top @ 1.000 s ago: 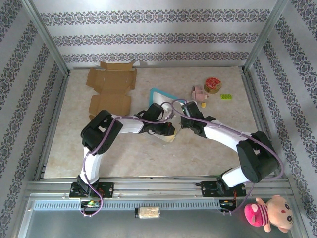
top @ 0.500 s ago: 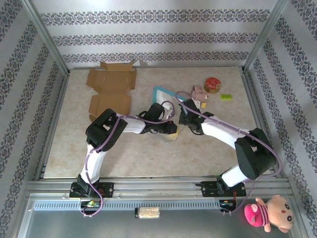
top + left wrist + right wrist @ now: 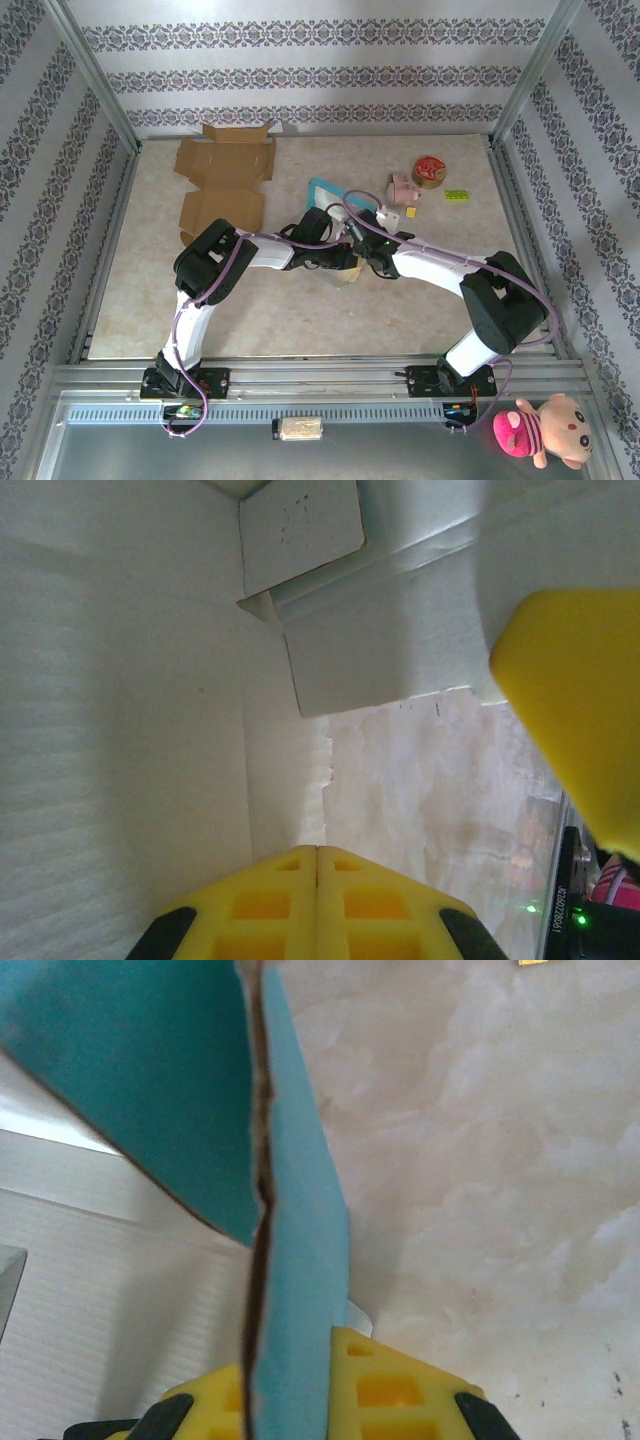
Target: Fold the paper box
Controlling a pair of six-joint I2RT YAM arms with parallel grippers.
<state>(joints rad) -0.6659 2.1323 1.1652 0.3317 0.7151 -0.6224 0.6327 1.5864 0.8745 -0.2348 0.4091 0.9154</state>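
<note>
The paper box (image 3: 323, 190), teal outside and white inside, lies half open at the table's middle. My right gripper (image 3: 364, 250) is shut on an upright teal panel (image 3: 300, 1220) of it, which stands edge-on between the yellow fingers (image 3: 385, 1385). My left gripper (image 3: 343, 263) sits close beside it, inside the box, its jaws shut flush together (image 3: 317, 848). White inner walls (image 3: 120, 730) rise on its left. A torn white flap edge (image 3: 326, 780) runs down to its tips; whether that edge is pinched I cannot tell. The right gripper's yellow finger (image 3: 575, 695) looms at the upper right of the left wrist view.
Flattened brown cardboard (image 3: 225, 180) lies at the back left. A pink toy (image 3: 403, 187), a round tin (image 3: 429, 170), a green brick (image 3: 456, 195) and a small yellow piece (image 3: 410, 211) sit at the back right. A plush toy (image 3: 540, 430) rests off the table, front right.
My right gripper has turned with the teal panel, almost in place beside the left gripper. The left arm has barely moved.
</note>
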